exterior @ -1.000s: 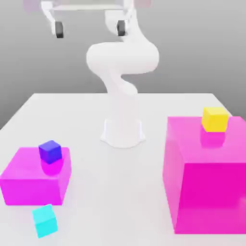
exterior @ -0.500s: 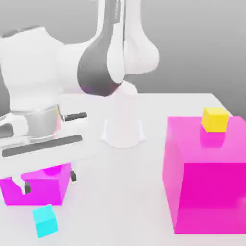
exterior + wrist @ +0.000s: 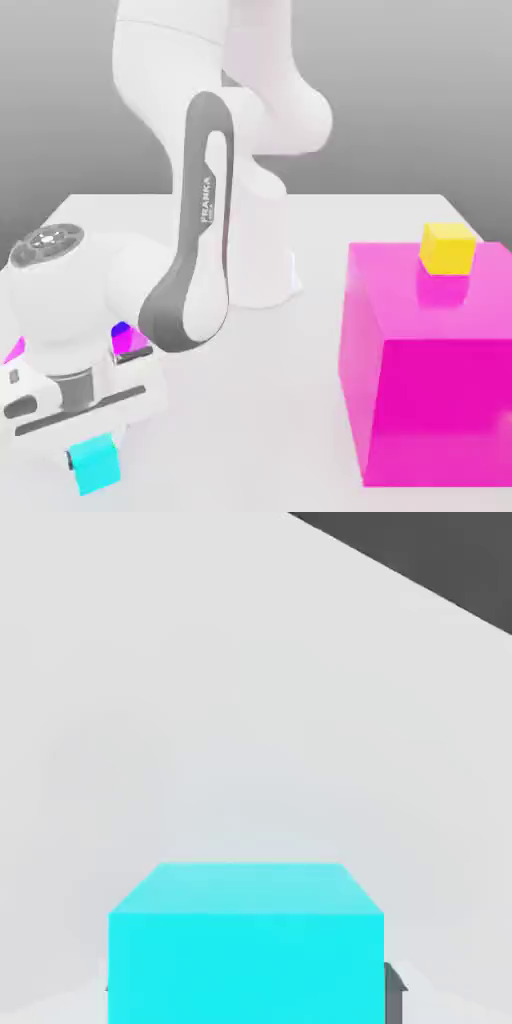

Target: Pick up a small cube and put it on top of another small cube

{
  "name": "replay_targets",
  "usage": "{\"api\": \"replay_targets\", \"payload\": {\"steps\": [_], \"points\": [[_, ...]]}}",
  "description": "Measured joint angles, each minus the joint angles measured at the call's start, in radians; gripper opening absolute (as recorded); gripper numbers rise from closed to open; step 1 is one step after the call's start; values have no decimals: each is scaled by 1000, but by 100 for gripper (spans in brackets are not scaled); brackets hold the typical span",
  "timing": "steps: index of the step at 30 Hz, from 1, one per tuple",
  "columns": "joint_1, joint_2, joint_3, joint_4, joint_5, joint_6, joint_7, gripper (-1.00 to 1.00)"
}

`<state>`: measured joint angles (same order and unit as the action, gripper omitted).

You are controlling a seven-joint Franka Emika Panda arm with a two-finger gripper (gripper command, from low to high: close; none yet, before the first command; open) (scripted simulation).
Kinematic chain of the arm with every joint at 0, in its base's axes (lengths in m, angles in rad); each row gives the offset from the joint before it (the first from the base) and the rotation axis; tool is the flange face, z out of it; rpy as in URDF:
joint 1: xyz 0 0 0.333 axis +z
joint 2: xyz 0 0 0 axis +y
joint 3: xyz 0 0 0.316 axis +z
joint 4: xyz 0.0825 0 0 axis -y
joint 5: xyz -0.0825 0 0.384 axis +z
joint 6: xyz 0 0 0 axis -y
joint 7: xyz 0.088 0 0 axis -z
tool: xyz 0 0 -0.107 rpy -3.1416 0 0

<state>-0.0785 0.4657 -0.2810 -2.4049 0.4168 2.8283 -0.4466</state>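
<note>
Cyan cube: small, plain, bright turquoise with sharp edges and a slightly paler face [image 3: 97,470]; at the exterior view's lower left, low at the white tabletop [image 3: 250,400]; slightly turned
Pincer: the two-finger gripper [image 3: 95,452] is closed on the cyan cube
Yellow cube: small, plain [image 3: 447,249]; on top of the big glossy magenta block [image 3: 440,400], exterior view's right
Blue cube: small, dark [image 3: 121,329]; mostly hidden behind the white arm [image 3: 75,310]

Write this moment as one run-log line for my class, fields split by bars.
pincer: closed on cyan cube | yellow cube: atop larger magenta block | stacking: not yet done
</note>
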Motion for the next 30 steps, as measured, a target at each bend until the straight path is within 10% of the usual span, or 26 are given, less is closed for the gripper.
{"api": "replay_targets", "payload": {"steps": [8,22,30], "points": [[128,-180,-115,-32,-192,-121,115,-100],[446,-327,67,112,-421,-277,234,-100],[669,-534,159,81,-386,-470,194,-100]]}}
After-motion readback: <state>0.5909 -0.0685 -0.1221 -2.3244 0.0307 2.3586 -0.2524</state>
